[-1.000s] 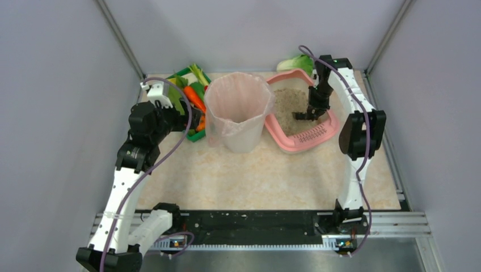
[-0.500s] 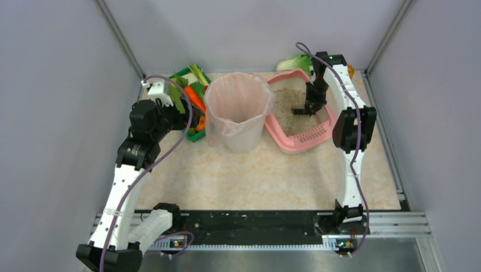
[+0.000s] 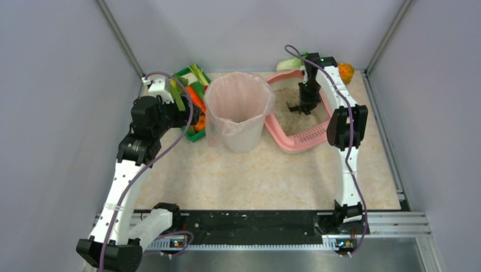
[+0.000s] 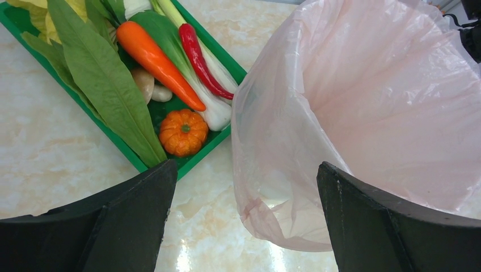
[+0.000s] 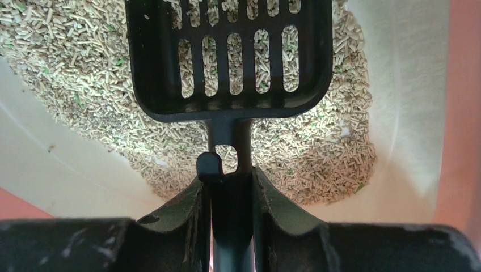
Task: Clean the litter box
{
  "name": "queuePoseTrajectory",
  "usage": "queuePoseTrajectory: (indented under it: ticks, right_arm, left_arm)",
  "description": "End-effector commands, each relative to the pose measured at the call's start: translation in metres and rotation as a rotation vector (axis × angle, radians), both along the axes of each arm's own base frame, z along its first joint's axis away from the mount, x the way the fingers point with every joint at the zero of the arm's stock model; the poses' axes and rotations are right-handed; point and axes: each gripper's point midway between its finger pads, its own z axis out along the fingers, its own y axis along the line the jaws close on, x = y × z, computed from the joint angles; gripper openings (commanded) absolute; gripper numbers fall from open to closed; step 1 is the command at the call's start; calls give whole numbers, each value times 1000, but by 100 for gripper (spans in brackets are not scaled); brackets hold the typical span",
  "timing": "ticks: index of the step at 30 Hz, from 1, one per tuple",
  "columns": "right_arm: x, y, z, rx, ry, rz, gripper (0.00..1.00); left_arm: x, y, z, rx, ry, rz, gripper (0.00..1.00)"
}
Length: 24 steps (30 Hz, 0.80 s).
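Litter box [image 3: 287, 145] lengthwise near-far, lip [image 3: 313, 135] nearward, right end effector [image 5: 227, 182] gripping scoop [image 5: 227, 56], left end effector [image 4: 247, 167] spread.

A robotics lab test cell: plain grey panel walls [image 3: 51, 113] and metal corner struts [image 3: 120, 41] enclose a marble-patterned tabletop [image 3: 255, 175], with robot arms [image 3: 122, 181] bolted to a black rail [image 3: 255, 222]

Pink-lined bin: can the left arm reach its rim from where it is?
Probably yes. The left gripper is open right beside the bin, nothing between them; the green tray lies off to one side.
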Motion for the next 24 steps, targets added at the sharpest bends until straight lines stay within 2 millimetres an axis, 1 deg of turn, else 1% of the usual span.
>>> queuePoseTrajectory:
  ticks: [1,5,9,12,16,19,22,24]
  right_arm:
    - [55,-20,-23,-115,-170,-8,0]
    - [71,-20,-24,-122,-227,6,0]
    - [86,-13,-27,-109,-283,56,0]
    - [94,-6,-30,-119,-316,125,0]
    - [97,4,-34,-86,-345,198,0]
    - [103,5,-32,-91,-393,249,0]
    - [106,18,-30,-32,-433,306,0]
    - [104,25,-32,1,-430,322,0]
  left_arm:
    - [4,4,25,15,-69,20,98]
    - [4,8,25,27,-70,33,98]
    - [5,9,25,33,-69,41,98]
    - [5,10,26,37,-69,47,98]
    - [4,13,27,41,-72,57,98]
    - [4,14,29,44,-74,62,98]
    - [3,15,30,45,-77,68,98]
    - [2,15,30,44,-76,70,98]
